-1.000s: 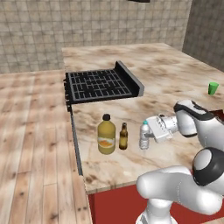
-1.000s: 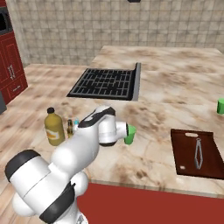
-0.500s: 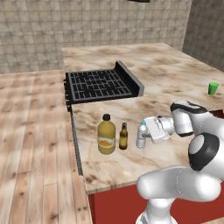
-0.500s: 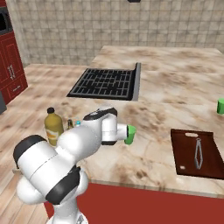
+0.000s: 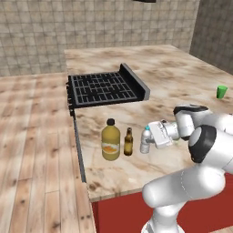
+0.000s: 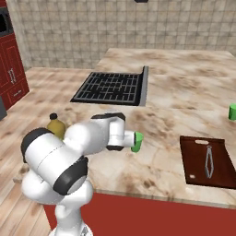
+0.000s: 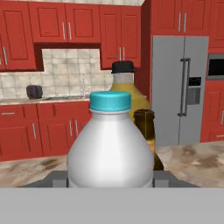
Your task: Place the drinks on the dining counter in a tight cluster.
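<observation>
The gripper (image 5: pixel 149 140) reached sideways over the dining counter (image 5: pixel 182 82) with its jaws closed around the water bottle (image 5: pixel 145 140), which stood upright on the marbled top between them. Just beyond the gripper, the slim brown bottle (image 5: pixel 128 142) stood close beside the water bottle, and the juice bottle (image 5: pixel 111 140) stood next past it, the three in a short row. In the hand view the blue cap (image 7: pixel 110 101) sat directly ahead, with the black-capped juice bottle (image 7: pixel 127 83) rising behind. The cooktop (image 5: pixel 105 87) lay farther off.
</observation>
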